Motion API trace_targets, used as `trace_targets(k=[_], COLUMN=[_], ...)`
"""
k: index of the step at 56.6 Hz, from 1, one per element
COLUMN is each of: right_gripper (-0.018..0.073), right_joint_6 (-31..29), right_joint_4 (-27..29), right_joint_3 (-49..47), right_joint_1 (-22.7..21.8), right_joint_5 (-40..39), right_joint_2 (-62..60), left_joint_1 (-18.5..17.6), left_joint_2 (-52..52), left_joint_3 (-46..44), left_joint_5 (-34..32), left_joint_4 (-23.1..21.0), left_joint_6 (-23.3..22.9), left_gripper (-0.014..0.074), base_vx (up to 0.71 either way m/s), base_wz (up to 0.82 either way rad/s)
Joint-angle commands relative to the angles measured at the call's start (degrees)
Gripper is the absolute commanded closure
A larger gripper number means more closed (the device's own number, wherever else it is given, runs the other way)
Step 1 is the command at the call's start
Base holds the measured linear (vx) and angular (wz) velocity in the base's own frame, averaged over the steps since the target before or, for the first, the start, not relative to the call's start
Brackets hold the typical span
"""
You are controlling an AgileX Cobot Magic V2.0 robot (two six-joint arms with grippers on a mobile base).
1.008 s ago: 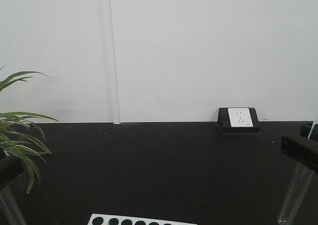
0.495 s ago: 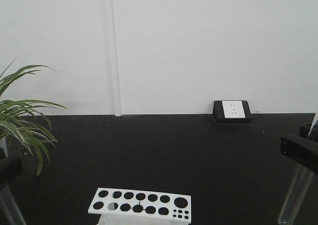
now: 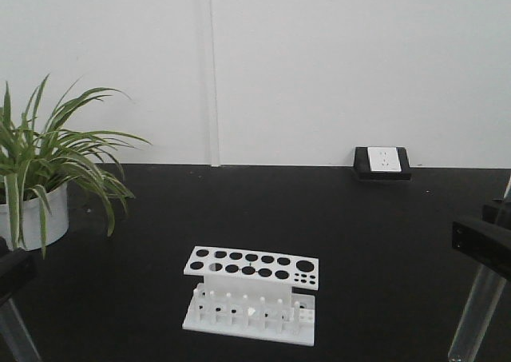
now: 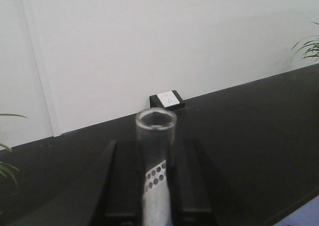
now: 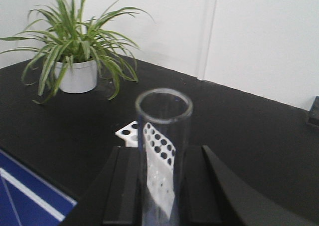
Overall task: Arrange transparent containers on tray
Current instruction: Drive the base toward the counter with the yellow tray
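Each gripper holds one transparent container, a slim clear test tube. In the left wrist view, a test tube [image 4: 156, 146] stands upright between the black fingers of my left gripper [image 4: 155, 186], which is shut on it. My right gripper [image 5: 162, 186] is shut the same way on a second test tube [image 5: 162, 146]. The front view shows the left gripper [image 3: 14, 274] at the lower left edge with its tube [image 3: 17, 336] hanging below. At the right edge, the right gripper [image 3: 481, 246] carries its tube [image 3: 475, 314]. The tray, the white tube rack, is in view.
A white perforated tube rack [image 3: 251, 294] stands on the black tabletop [image 3: 359, 234] between the two arms. A potted green plant [image 3: 48, 162] sits at the back left. A black-and-white wall socket [image 3: 382, 162] is at the back right. A blue surface [image 5: 25, 196] shows below the table edge.
The front view has shifted. The tube rack has come fully into sight, the potted plant has come further into sight, and the socket sits higher. Both grippers keep their tubes and their places in the frame.
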Motion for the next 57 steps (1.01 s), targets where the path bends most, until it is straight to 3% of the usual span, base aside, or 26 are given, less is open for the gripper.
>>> trace_targets(k=[1, 57], right_gripper=[0.0477, 0.0477], right_joint_6=[-0.66, -0.66], right_joint_4=[-0.15, -0.15], right_joint_3=[-1.89, -1.89], right_joint_1=[-0.32, -0.32], right_joint_5=[-4.80, -4.80], right_joint_2=[0.09, 0.09], left_joint_1=[-0.31, -0.31], left_joint_2=[-0.31, -0.31], left_joint_3=[-1.53, -1.53], left_joint_5=[-5.29, -5.29], left_joint_4=[-0.55, -0.55], left_joint_6=[-0.47, -0.47], left_gripper=[0.0493, 0.0493], base_vx=[-0.31, -0.34], base_wz=[0.17, 0.13])
